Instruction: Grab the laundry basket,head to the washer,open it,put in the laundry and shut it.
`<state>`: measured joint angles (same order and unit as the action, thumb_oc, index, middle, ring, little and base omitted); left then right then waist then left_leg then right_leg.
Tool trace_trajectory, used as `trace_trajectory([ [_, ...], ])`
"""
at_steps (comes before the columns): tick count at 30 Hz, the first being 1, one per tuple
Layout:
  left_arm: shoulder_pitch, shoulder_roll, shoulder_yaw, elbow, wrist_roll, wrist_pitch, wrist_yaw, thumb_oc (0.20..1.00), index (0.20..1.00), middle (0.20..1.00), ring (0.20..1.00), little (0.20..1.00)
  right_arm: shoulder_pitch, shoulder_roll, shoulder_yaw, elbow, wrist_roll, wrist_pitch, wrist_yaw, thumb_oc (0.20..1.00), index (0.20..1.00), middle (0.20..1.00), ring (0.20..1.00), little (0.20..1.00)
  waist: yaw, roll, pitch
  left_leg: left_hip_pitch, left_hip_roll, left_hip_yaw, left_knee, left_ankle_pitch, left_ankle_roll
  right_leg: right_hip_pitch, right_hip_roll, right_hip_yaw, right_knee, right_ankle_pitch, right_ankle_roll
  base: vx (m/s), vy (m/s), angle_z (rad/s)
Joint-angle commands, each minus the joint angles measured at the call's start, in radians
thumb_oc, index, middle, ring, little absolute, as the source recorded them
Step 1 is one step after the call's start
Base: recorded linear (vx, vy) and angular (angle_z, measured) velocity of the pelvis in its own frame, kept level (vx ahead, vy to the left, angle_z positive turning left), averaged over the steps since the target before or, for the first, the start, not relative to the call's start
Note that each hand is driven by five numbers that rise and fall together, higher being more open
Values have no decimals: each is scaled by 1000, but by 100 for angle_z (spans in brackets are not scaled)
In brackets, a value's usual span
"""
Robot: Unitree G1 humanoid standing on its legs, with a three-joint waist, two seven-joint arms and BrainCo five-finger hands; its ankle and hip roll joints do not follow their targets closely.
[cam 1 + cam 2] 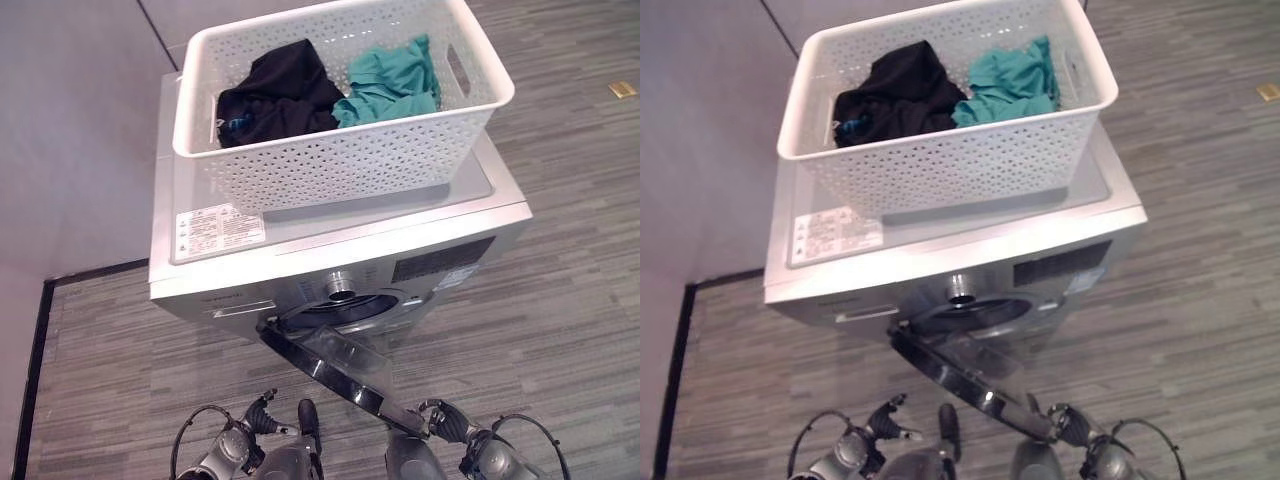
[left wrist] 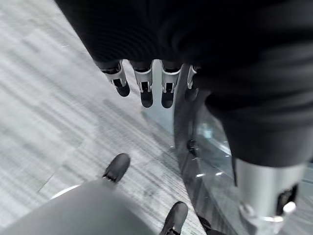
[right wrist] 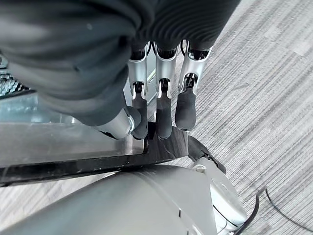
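The left hand (image 2: 146,83) hung with fingers straight and relaxed beside the open washer door (image 1: 335,368), holding nothing. The white laundry basket (image 1: 340,160), holding a black garment (image 1: 275,90) and a teal garment (image 1: 390,80), rested atop the washer (image 1: 300,250), well apart from both hands. The right hand (image 3: 161,103) laid fairly straight fingers against the door's outer rim.

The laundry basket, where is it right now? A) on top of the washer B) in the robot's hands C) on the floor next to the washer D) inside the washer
A: the white laundry basket sits on the flat top of the washer, with a black garment and a teal garment inside, while the washer door hangs open below.
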<state>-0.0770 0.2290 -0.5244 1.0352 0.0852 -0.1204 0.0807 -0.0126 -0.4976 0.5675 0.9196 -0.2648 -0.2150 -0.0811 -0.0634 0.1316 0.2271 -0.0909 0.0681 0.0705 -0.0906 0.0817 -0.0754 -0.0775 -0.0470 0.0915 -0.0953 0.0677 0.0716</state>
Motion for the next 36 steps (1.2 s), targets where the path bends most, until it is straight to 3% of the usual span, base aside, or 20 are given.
trace_trajectory([
  [1, -49, -2, -19, -12, -18, -2, -8, 1000, 1000, 1000, 1000, 1000, 22, 50, 111, 95, -89, 55, 30, 200, 200, 200, 200, 200, 24, 4, -33, -80, -29, -61, 122, -30, 13, -63, 25, -2, 35, -32, -20, -5, -39, 39],
  [2, -49, -1, -19, -13, -18, -1, -8, 1000, 1000, 1000, 1000, 1000, 21, 51, 111, 96, -89, 54, 30, 200, 200, 200, 200, 200, 20, 4, -32, -81, -29, -65, 122, -29, 12, -63, 25, -5, 37, -34, -20, -50, -105, 49],
  [5, -63, 36, -23, -119, -7, 17, -5, 1000, 1000, 1000, 1000, 1000, -48, 56, 104, 102, -107, 63, -1, 200, 200, 200, 200, 200, 46, 27, 0, -121, -7, -135, 122, 20, -11, -110, 31, -134, 168, -114, -42, -150, -119, 44],
  [6, -63, 37, -23, -121, -7, 18, -5, 1000, 1000, 1000, 1000, 1000, -49, 57, 104, 102, -107, 63, -1, 200, 200, 200, 200, 200, 42, 28, -2, -127, -7, -140, 121, 26, -11, -115, 30, -138, 168, -111, -42, -205, -118, 148],
  [7, -61, 60, -22, -209, 3, 29, -26, 1000, 1000, 1000, 1000, 1000, -79, 60, 76, 103, -104, 68, -14, 200, 200, 200, 200, 200, 24, 34, 4, -165, 10, -78, 135, 54, -12, -129, 3, -242, 205, -141, -47, -221, -117, 176],
  [9, -61, 80, -15, -263, 19, 32, -51, 1000, 1000, 1000, 1000, 1000, -110, 55, 56, 93, -106, 72, -18, 200, 200, 200, 200, 200, 0, 20, 9, -201, 45, 94, 234, 36, -8, -129, -31, -305, 207, -141, -43, -230, -166, 215],
  [10, -57, 92, -8, -287, 13, 36, -76, 1000, 1000, 1000, 1000, 1000, -131, 52, 44, 99, -106, 76, -23, 200, 200, 200, 200, 200, 2, 10, 12, -225, 61, 143, 321, -6, -2, -134, -44, -325, 199, -130, -44, -196, -136, 214],
  [11, -42, 105, -1, -313, 6, 32, -96, 1000, 1000, 1000, 1000, 1000, -144, 47, 40, 95, -107, 79, -24, 200, 200, 200, 200, 200, 11, -3, 13, -230, 40, 126, 424, -86, 7, -135, -59, -336, 188, -116, -49, -64, -92, 175],
  [12, -31, 113, 3, -317, 9, 32, -105, 1000, 1000, 1000, 1000, 1000, -146, 49, 36, 96, -104, 80, -23, 200, 200, 200, 200, 200, 19, -6, 1, -209, 21, 91, 432, -144, 1, -125, -55, -330, 176, -128, -42, 10, -51, 71],
  [14, 7, 124, 18, -330, -6, 31, -123, 1000, 1000, 1000, 1000, 1000, -155, 51, 28, 94, -94, 81, -23, 200, 200, 200, 200, 200, 28, -27, -7, -171, -29, 34, 528, -230, 19, -124, -62, -346, 171, -114, -53, -13, -11, 42],
  [17, 47, 142, 20, -341, -10, 31, -139, 1000, 1000, 1000, 1000, 1000, -164, 65, 30, 126, -86, 90, -17, 200, 200, 200, 200, 200, 32, -32, -9, -110, -78, -29, 517, -260, 42, -119, -53, -377, 158, -94, -63, -5, 79, 21],
  [18, 63, 145, 22, -331, -13, 31, -144, 1000, 1000, 1000, 1000, 1000, -172, 72, 34, 137, -82, 91, -15, 200, 200, 200, 200, 200, 33, -29, -14, -72, -84, -36, 448, -277, 52, -120, -47, -378, 152, -87, -56, 46, 129, 11],
  [22, 85, 161, 19, -323, -1, 32, -151, 1000, 1000, 1000, 1000, 1000, -194, 98, 36, 168, -73, 96, -16, 200, 200, 200, 200, 200, 41, -33, -21, -49, -104, -18, 361, -290, 77, -136, -53, -373, 135, -39, -35, -11, 166, 3],
  [30, 101, 210, 16, -414, -13, 25, -169, 1000, 1000, 1000, 1000, 1000, -244, 134, 33, 221, -76, 118, -26, 200, 200, 200, 200, 200, 61, -38, -12, -22, -173, -38, 231, -251, 123, -184, -80, -314, 107, 58, 14, -61, 209, -12],
  [32, 92, 246, 14, -452, -6, 30, -174, 1000, 1000, 1000, 1000, 1000, -264, 140, 25, 215, -70, 125, -34, 200, 200, 200, 200, 200, 36, -35, -5, -47, -189, -76, 237, -231, 136, -219, -72, -164, 160, 46, 26, -103, 125, 5],
  [34, 89, 286, 29, -500, -15, 37, -177, 1000, 1000, 1000, 1000, 1000, -279, 140, 20, 218, -49, 132, -36, 200, 200, 200, 200, 200, 24, -13, -6, -72, -205, -140, 234, -204, 155, -236, 5, 88, 265, -5, 39, -101, 130, 23],
  [35, 89, 287, 30, -501, -15, 38, -178, 1000, 1000, 1000, 1000, 1000, -280, 141, 20, 218, -49, 132, -36, 200, 200, 200, 200, 200, 24, -16, -7, -76, -207, -138, 232, -198, 154, -240, 4, 89, 264, -1, 40, -132, 84, 51],
  [36, 91, 300, 36, -522, -18, 40, -180, 1000, 1000, 1000, 1000, 1000, -281, 146, 16, 224, -39, 131, -38, 200, 200, 200, 200, 200, 38, -11, -8, -91, -200, -138, 225, -176, 152, -217, -4, 57, 278, -37, 28, -109, 42, 69],
])
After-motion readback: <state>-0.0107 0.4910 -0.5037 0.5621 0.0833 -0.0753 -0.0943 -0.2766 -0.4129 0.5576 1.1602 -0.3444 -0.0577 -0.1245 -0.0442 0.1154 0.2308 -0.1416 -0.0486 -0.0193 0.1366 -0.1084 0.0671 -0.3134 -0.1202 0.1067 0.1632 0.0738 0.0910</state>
